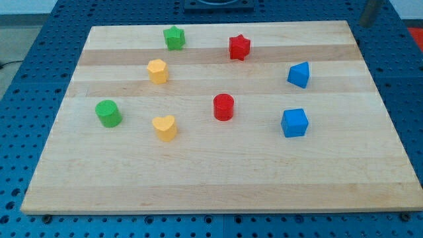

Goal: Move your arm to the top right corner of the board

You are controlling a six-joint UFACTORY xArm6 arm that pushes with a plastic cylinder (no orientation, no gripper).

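My rod shows as a dark bar at the view's top right, and my tip [365, 25] sits just beyond the top right corner of the wooden board [198, 178], over the blue perforated table. It touches no block. The nearest blocks are the blue triangular block [299, 75] and the red star [239, 47], both well to the lower left of the tip.
On the board are a green star [174, 38], a yellow hexagon [157, 71], a green cylinder [108, 113], a yellow heart [164, 127], a red cylinder [223, 106] and a blue cube [294, 122]. The blue perforated table [403, 79] surrounds the board.
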